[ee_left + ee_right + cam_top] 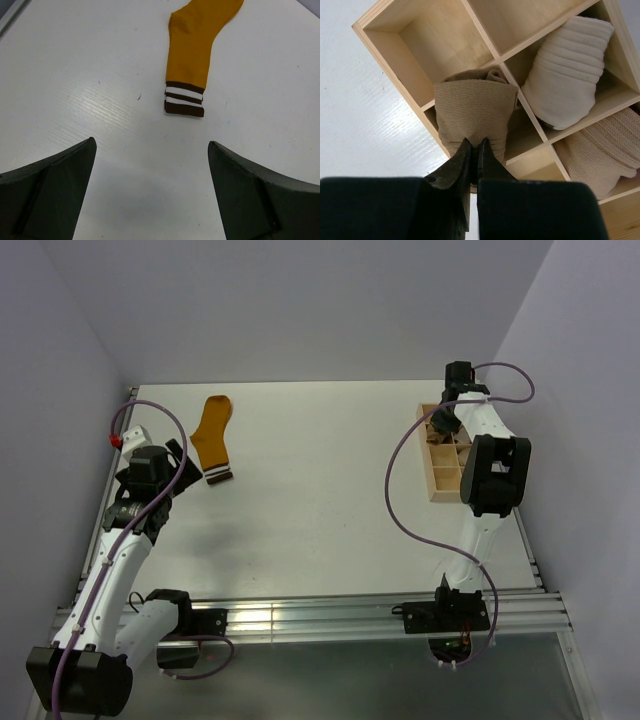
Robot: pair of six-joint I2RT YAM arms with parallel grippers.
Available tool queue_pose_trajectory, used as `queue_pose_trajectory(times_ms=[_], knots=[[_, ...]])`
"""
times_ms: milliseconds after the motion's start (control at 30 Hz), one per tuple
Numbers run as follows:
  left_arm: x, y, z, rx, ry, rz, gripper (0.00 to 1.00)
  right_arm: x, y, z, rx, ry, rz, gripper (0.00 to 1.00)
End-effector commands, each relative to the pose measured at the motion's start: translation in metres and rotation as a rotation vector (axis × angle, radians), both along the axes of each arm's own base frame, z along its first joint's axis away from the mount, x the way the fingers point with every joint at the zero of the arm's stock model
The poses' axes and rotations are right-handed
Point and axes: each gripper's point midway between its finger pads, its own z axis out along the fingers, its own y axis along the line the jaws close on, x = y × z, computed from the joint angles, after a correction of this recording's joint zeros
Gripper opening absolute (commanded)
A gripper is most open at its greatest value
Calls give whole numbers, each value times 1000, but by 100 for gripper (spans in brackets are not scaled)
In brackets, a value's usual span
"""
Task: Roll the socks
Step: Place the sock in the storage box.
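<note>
Table (330, 510): sock (212, 435), wooden box (441, 494), bundles (567, 70)

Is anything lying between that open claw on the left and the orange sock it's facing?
Nothing visible does. The left gripper has its jaws open, and only bare white table lies between them and the striped cuff of the orange sock.

White table (320, 500): an orange sock (212, 432) lies flat near its far left corner; a wooden tray (441, 480) sits along its right edge.
</note>
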Motion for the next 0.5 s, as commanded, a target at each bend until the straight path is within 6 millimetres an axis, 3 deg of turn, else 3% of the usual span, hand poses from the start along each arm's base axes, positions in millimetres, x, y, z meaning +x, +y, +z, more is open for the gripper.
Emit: queue_pose_trajectory(times_ms=[0, 233, 467], knots=[[3, -3, 3, 6, -17, -27, 99, -21, 5, -46, 45, 134, 12, 0], [3, -4, 2, 6, -14, -28, 99, -34, 8, -67, 60, 202, 28, 0], [3, -4, 3, 4, -17, -30, 99, -39, 8, -70, 52, 231, 37, 0]])
